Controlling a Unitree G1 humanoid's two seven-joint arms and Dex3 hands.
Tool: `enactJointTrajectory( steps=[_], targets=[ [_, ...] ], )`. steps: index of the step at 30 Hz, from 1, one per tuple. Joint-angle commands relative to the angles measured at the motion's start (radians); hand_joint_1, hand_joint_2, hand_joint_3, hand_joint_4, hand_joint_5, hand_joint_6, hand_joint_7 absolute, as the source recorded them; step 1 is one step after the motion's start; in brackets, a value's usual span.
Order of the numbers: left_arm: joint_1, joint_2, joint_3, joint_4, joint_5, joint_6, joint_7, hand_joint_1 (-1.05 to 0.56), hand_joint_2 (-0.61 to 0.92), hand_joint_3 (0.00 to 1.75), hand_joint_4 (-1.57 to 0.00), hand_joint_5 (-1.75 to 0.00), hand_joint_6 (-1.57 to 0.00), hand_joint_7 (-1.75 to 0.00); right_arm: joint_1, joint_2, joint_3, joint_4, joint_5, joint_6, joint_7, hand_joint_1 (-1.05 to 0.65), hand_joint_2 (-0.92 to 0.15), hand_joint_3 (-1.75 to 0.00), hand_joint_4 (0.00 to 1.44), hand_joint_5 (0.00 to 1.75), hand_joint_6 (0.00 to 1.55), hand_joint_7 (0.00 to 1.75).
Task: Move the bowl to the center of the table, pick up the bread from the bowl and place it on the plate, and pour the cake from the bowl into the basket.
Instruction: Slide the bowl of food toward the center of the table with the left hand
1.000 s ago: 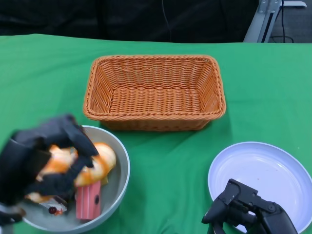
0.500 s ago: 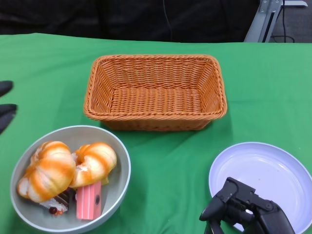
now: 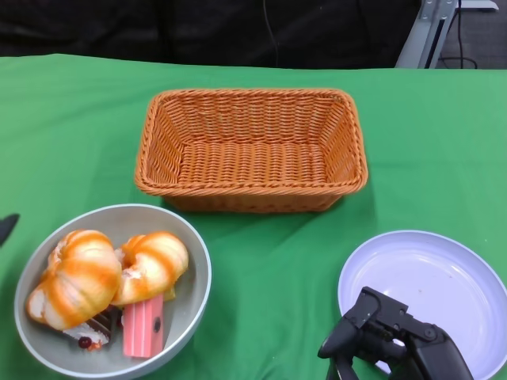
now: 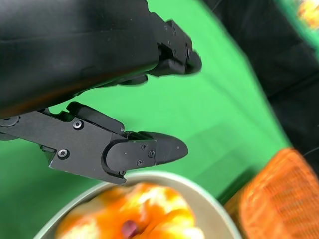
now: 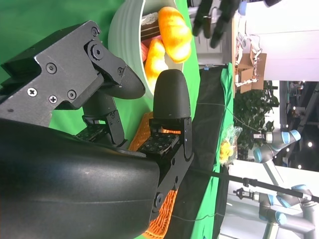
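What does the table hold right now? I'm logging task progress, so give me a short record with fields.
bowl: grey bowl at the near left of the green table, not at its center
bowl contents: two orange bread rolls, a pink cake slice, a dark cake piece
basket: wicker basket, nothing in it
plate: white plate at near right, bare
left hand: left hand open, above the bowl's rim
right hand: right hand by the plate's near edge, holding nothing
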Motion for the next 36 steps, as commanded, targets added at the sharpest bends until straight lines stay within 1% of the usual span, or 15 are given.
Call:
enactJointTrajectory(
  steps=[1,3,7,10,12,14,16,19,25,29,32,36],
  targets=[
    [-0.042,0.054,-0.024,0.043,-0.009,0.106,-0.073,-0.62,0.92,0.63,0.0,0.0,0.0,0.0,-0.007,0.006,-0.006,0.009,0.013,-0.013,-0.006,-0.07,-0.47,-1.25,0.68,1.64,0.65,1.42],
    [-0.056,0.057,-0.027,0.053,-0.02,0.153,-0.096,-0.64,0.92,0.64,0.0,0.0,0.0,0.0,-0.011,0.007,-0.005,0.014,0.011,-0.017,-0.007,-0.08,-0.47,-1.25,0.68,1.64,0.65,1.42],
    [-0.111,0.047,-0.006,0.116,-0.076,0.268,-0.128,-0.65,0.92,0.63,0.0,0.0,0.0,0.0,-0.021,0.009,-0.002,0.014,0.008,-0.007,-0.009,-0.07,-0.48,-1.25,0.67,1.64,0.65,1.42],
    [-0.135,0.064,-0.03,0.136,-0.075,0.322,-0.148,-0.66,0.92,0.61,0.0,0.0,0.0,0.0,-0.029,0.012,0.001,0.02,-0.003,-0.01,-0.017,-0.07,-0.48,-1.23,0.68,1.63,0.66,1.41],
    [-0.149,0.051,-0.002,0.126,-0.106,0.397,-0.139,-0.66,0.92,0.59,0.0,0.0,0.0,0.0,-0.032,0.014,0.005,0.02,-0.005,-0.006,-0.021,-0.07,-0.49,-1.22,0.69,1.63,0.66,1.41],
    [-0.153,0.023,0.045,0.097,-0.156,0.471,-0.121,-0.63,0.92,0.53,0.0,0.0,0.0,0.0,-0.033,0.016,0.008,0.017,0.002,0.0,-0.02,-0.08,-0.49,-1.21,0.69,1.63,0.67,1.4],
    [-0.147,0.012,0.059,0.063,-0.186,0.521,-0.119,-0.63,0.92,0.5,0.0,0.0,0.0,0.0,-0.034,0.017,0.01,0.019,0.001,-0.003,-0.021,-0.08,-0.51,-1.19,0.69,1.62,0.67,1.39],
    [-0.128,0.006,0.056,0.003,-0.217,0.579,-0.124,-0.64,0.92,0.45,0.0,0.0,0.0,0.0,-0.038,0.016,0.01,0.025,-0.003,-0.014,-0.021,-0.07,-0.5,-1.19,0.7,1.62,0.67,1.4],
    [-0.085,0.021,0.016,-0.135,-0.305,0.755,-0.2,-0.68,0.92,0.47,0.0,0.0,0.0,0.0,-0.035,0.013,0.009,0.024,0.001,-0.02,-0.017,-0.08,-0.47,-1.25,0.69,1.62,0.67,1.4],
    [-0.065,0.014,0.023,-0.204,-0.348,0.83,-0.199,-0.67,0.92,0.46,0.0,0.0,0.0,0.0,-0.033,0.014,0.009,0.019,0.008,-0.011,-0.016,-0.08,-0.46,-1.26,0.69,1.62,0.67,1.39],
    [-0.051,0.041,0.001,-0.243,-0.394,0.877,-0.253,-0.69,0.92,0.5,0.0,0.0,0.0,0.0,-0.032,0.017,0.01,0.021,0.001,-0.015,-0.021,-0.09,-0.46,-1.25,0.69,1.62,0.67,1.39],
    [-0.041,0.039,0.008,-0.277,-0.428,0.918,-0.254,-0.7,0.92,0.52,0.0,0.0,0.0,0.0,-0.034,0.017,0.01,0.02,0.004,-0.013,-0.02,-0.08,-0.47,-1.24,0.69,1.62,0.67,1.39]
  ],
)
